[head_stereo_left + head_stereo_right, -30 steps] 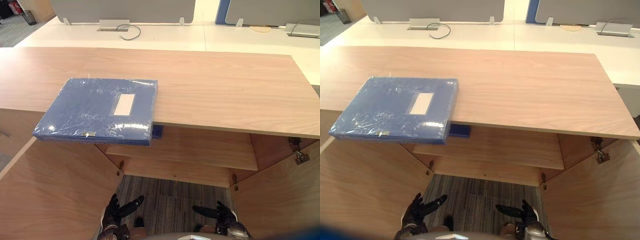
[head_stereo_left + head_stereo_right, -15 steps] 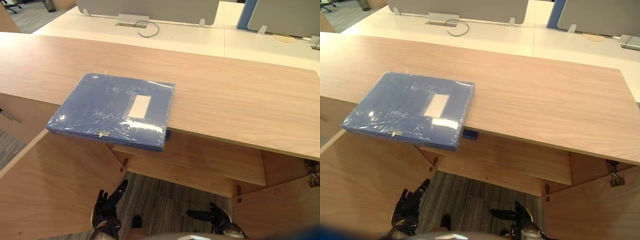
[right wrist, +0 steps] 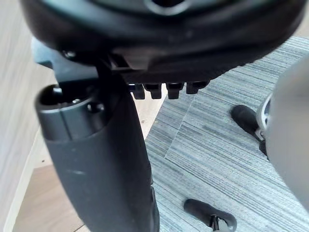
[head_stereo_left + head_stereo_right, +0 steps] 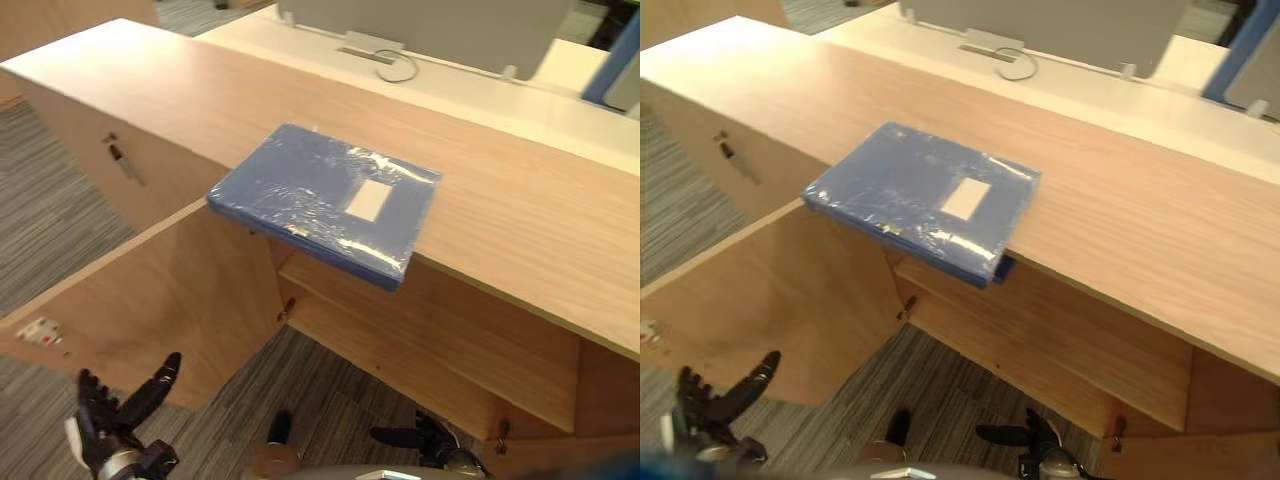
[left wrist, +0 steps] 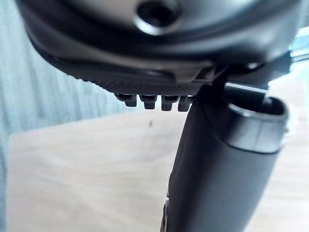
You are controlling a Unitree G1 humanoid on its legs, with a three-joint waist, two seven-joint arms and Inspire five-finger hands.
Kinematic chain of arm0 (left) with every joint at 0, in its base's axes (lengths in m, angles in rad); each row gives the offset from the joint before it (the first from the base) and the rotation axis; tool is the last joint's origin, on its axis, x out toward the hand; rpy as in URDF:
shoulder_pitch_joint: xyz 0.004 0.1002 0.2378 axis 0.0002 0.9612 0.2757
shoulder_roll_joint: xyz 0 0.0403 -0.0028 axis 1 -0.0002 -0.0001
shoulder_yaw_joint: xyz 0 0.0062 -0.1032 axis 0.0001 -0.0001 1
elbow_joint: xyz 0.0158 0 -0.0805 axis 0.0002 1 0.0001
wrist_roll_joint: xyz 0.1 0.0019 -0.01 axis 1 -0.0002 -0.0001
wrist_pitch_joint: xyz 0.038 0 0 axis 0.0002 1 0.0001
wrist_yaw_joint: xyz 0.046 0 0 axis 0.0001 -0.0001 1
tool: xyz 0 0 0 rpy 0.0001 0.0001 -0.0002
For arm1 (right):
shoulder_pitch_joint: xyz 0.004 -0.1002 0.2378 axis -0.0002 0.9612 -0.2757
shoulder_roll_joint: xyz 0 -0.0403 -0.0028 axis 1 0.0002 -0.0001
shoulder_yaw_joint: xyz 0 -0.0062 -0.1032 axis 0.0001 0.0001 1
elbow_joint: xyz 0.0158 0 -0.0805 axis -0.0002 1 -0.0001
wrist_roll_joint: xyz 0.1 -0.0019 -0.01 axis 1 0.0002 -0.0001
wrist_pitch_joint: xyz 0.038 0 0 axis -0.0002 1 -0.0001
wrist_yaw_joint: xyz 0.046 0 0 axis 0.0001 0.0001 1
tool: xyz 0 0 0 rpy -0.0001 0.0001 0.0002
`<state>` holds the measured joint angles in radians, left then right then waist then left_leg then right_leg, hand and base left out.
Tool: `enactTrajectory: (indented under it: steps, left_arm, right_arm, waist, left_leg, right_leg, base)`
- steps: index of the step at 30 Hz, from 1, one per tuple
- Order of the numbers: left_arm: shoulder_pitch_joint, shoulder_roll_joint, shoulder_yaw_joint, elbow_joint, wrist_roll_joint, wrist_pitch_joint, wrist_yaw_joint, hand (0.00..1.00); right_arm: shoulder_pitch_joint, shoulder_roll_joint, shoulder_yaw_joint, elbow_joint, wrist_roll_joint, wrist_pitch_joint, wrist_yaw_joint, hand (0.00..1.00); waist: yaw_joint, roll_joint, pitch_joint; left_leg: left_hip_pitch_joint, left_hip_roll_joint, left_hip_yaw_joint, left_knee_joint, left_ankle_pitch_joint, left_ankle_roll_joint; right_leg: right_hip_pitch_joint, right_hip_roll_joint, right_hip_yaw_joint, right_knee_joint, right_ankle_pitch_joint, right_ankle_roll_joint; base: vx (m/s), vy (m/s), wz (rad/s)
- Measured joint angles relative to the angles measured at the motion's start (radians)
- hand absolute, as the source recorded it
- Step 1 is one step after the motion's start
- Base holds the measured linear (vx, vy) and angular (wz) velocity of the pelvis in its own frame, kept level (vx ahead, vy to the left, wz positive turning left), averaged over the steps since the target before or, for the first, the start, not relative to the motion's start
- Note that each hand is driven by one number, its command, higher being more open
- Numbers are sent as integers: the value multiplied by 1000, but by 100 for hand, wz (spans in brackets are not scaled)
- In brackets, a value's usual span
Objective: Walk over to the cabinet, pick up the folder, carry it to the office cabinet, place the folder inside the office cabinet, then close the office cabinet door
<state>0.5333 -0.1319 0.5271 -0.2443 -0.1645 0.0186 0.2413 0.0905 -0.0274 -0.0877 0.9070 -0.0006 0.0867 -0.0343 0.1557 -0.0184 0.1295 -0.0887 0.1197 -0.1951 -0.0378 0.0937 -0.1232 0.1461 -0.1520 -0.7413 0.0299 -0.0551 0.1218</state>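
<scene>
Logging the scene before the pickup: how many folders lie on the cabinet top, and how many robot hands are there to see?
blue folder on the cabinet top: 1
Robot hands, left hand and right hand, both below the cabinet top: 2
Total: 3

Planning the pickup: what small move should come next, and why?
Probably raise the left hand toward the blue folder. It lies on the cabinet top, its near edge overhanging, while the left hand and right hand hang open lower down, holding nothing.
</scene>
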Motion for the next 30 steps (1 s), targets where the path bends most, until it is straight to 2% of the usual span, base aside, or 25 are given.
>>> enactTrajectory:
  steps: [4,9,14,16,17,19,25,30]
  left_arm:
    - [-1,0,64,-195,266,13,116,100]
    - [-9,0,65,-368,550,-10,256,100]
    - [-12,12,-61,-477,718,-48,312,100]
    - [-14,49,-135,-500,782,-55,333,100]
    - [-13,93,-204,-522,830,-58,344,100]
    - [-17,164,-278,-547,860,-80,341,100]
    - [-69,385,-402,-565,925,-188,285,100]
    - [-77,492,-470,-565,924,-247,216,100]
  right_arm:
    - [-9,9,-11,-7,-8,-1,-23,100]
    - [-36,17,-10,0,-38,-18,-63,100]
    - [-78,16,9,49,-48,-39,-80,100]
    - [-89,16,43,60,-71,-51,-82,100]
    - [-99,17,74,80,-78,-60,-81,100]
    - [-107,17,98,92,-78,-64,-80,100]
    - [-118,0,151,130,-80,-70,-71,100]
    - [-116,-21,157,138,-80,-70,-58,100]
  waist:
    - [4,-11,0]
    - [3,-20,9]
    - [1,-17,12]
    - [1,-15,13]
    - [-1,-15,14]
    - [-3,-10,16]
    - [-21,7,13]
    - [-32,15,10]
  left_leg:
    - [-15,-13,-44,2,3,-2]
    - [-28,-25,-69,11,6,-4]
    - [-23,-28,-74,13,6,-4]
    - [-19,-26,-68,11,6,-4]
    - [-15,-23,-62,10,6,-4]
    - [-11,-21,-56,8,6,-4]
    - [12,-17,-24,-2,5,-4]
    - [39,-11,17,-15,5,-5]
  right_leg:
    - [15,1,-48,-2,-8,7]
    - [27,0,-75,-8,-7,8]
    - [33,-3,-80,-9,-7,8]
    - [33,-2,-74,-9,-7,8]
    - [32,-2,-68,-9,-7,8]
    - [32,-2,-61,-9,-7,8]
    - [32,-4,-31,-9,-6,8]
    - [30,-8,6,-9,-4,8]
  base:
    - [-7,-17,33]
    - [7,-6,17]
    - [-10,1,3]
    - [-26,9,-9]
    - [-19,8,-11]
    - [-12,7,-10]
    - [-4,12,-14]
    - [2,18,-22]
